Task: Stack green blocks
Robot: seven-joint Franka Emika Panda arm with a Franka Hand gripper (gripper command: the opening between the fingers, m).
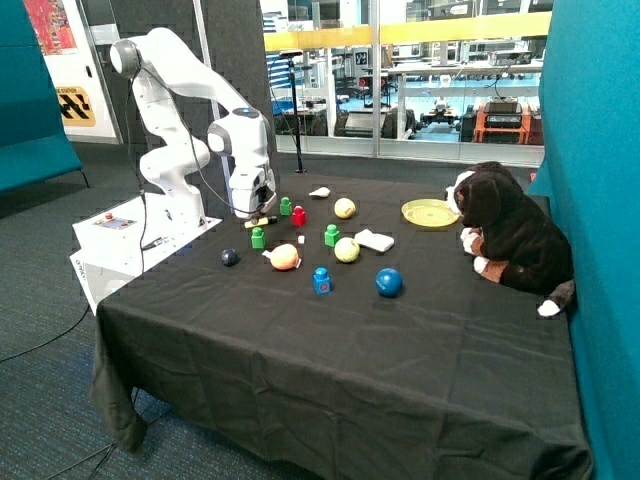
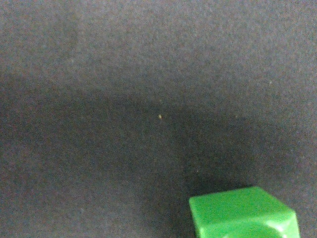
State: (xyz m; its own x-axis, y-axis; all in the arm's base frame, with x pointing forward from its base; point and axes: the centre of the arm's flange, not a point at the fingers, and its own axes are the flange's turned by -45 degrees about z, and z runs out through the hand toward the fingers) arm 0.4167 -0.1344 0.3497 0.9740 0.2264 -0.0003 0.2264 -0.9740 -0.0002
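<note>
Three green blocks stand apart on the black cloth, none stacked: one [image 1: 285, 206] beside the red studded block [image 1: 299, 215], one [image 1: 258, 238] near the dark ball, and one [image 1: 331, 235] between the two yellow balls. My gripper [image 1: 258, 218] hangs low over the cloth between the first two green blocks and holds nothing that I can see. The wrist view shows bare cloth and part of one green block [image 2: 242, 214] at the frame's edge; I cannot tell which block it is.
Around the blocks lie a blue studded block [image 1: 321, 281], a blue ball [image 1: 388, 282], two yellow balls [image 1: 344, 208] [image 1: 346, 250], an orange ball [image 1: 285, 257] and a small dark ball [image 1: 229, 257]. A yellow plate [image 1: 430, 213] and a plush dog [image 1: 510, 235] sit at the far side.
</note>
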